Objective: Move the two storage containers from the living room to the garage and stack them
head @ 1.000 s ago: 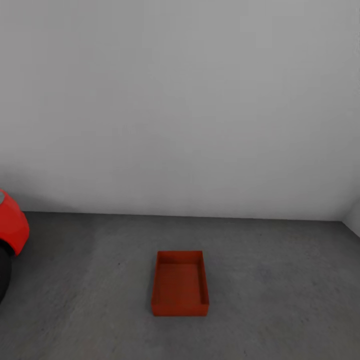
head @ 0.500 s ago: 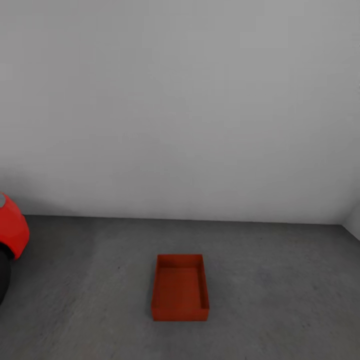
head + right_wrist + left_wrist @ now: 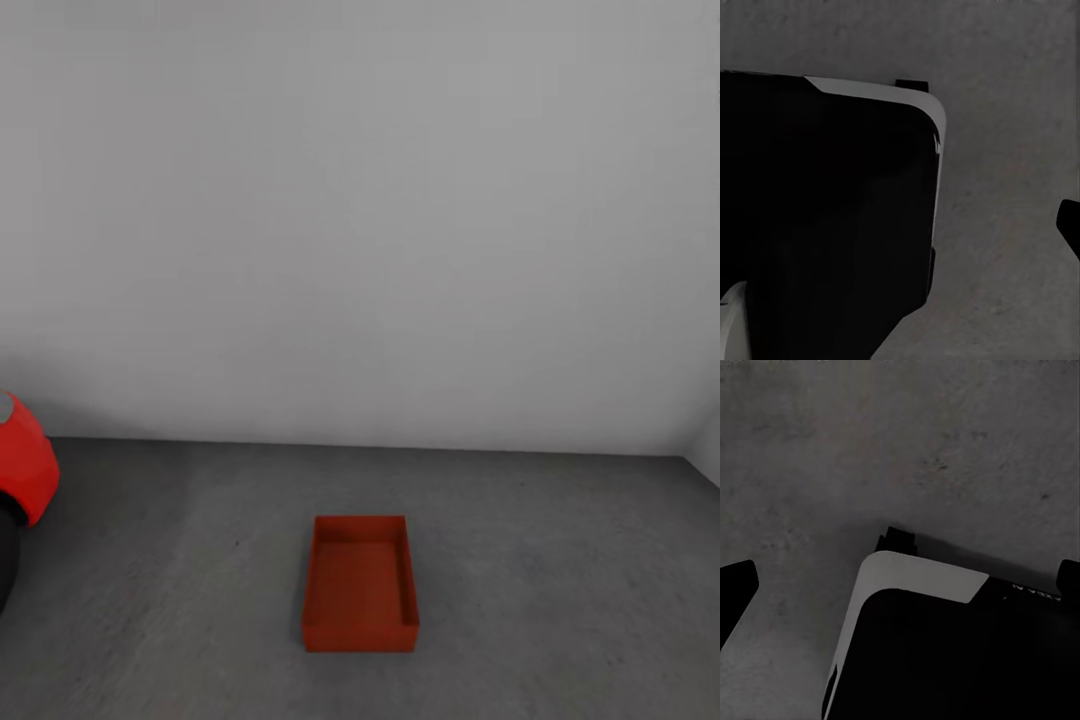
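One storage container (image 3: 360, 585), an orange-red lidless box, sits on the dark grey concrete floor (image 3: 560, 580) of the garage, low in the middle of the head view. It lies flat with its open side up, its long sides running away from the camera toward the plain pale grey wall (image 3: 360, 220). Its thin straight walls cast a shadow over the inside, and nothing lies in it. Bare floor surrounds it on every side, and it stands well apart from the wall behind.

At the left edge of the head view, part of a red car (image 3: 25, 470) pokes into the picture, with the dark curve of a tire (image 3: 6, 560) below its rounded red body. The car is well apart from the container. At the far right edge, the grey wall meets a second wall in a corner.

The left wrist view looks down on speckled concrete with a black, white-edged part of the robot's body (image 3: 945, 645) in the lower half; small dark shapes at the two side edges may be the left gripper's fingertips, but how wide they stand cannot be told. The right wrist view likewise looks over the concrete past a large black, white-trimmed panel (image 3: 825, 210); a dark tip shows at one edge, and the right gripper's spread cannot be told either.
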`<state>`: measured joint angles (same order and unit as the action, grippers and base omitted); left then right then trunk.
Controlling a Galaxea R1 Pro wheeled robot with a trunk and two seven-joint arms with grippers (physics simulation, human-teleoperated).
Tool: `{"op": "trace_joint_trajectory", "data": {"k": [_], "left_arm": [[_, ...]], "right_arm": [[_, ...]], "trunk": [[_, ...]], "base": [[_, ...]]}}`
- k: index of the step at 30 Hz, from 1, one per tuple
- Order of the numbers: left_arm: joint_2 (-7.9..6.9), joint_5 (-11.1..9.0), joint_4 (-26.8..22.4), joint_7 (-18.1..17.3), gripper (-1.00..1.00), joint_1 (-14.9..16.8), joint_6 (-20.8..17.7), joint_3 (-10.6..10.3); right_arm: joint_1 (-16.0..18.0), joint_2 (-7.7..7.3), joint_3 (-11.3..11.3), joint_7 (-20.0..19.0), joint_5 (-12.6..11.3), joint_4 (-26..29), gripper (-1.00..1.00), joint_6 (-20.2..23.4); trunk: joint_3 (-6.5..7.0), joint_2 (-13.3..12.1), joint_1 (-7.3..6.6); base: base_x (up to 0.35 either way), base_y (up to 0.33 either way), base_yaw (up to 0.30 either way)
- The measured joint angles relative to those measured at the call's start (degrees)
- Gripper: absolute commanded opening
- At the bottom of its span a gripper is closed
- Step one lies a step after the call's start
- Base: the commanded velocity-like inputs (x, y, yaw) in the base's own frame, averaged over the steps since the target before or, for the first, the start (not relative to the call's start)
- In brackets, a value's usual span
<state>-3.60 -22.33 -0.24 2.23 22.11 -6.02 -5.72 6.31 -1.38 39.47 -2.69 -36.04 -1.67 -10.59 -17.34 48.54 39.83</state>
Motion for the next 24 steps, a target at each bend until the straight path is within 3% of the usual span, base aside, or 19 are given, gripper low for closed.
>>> {"op": "trace_joint_trajectory", "data": {"k": [24], "left_arm": [[0.0, 0.0, 0.0, 0.0, 1.0, 0.0, 0.0, 0.0]], "right_arm": [[0.0, -0.09, -0.5, 0.5, -0.4, 0.0, 1.0, -0.1]], "trunk": [[2.25, 0.0, 0.0]], "base": [[0.0, 0.0, 0.0]]}}
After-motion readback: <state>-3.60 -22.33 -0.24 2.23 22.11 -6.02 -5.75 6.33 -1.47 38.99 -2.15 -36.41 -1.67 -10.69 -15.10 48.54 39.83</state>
